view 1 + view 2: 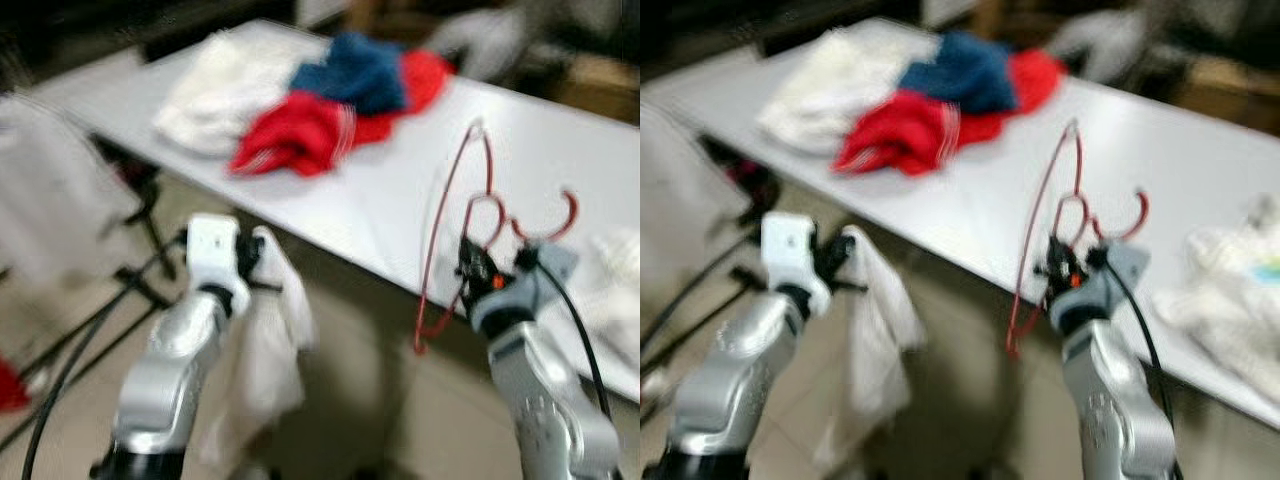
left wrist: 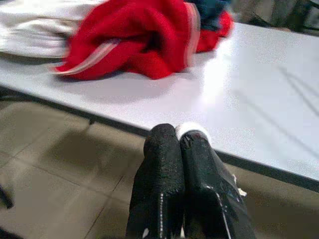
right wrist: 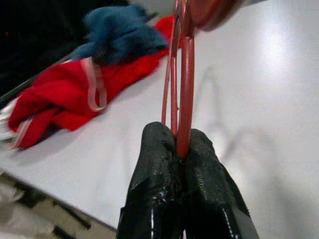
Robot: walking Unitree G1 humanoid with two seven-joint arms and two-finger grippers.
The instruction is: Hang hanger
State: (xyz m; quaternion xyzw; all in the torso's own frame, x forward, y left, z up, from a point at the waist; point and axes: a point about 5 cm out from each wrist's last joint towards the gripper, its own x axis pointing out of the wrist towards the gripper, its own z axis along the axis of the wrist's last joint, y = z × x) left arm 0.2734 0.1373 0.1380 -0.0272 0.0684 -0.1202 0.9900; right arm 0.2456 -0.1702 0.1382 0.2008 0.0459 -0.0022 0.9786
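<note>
A long white table (image 1: pixel 400 200) ran across a tiled floor (image 2: pixel 55 174), with a red garment (image 1: pixel 300 135), a blue garment (image 1: pixel 355 70) and a white garment (image 1: pixel 215 90) heaped at its far left. The right gripper (image 3: pixel 180 149), at the table's near edge, had its fingers pinched together on a red wire hanger (image 1: pixel 455 220) held upright. The left gripper (image 2: pixel 178 142), just short of the table, was clamped on a white cloth (image 1: pixel 265 370) that hung down.
</note>
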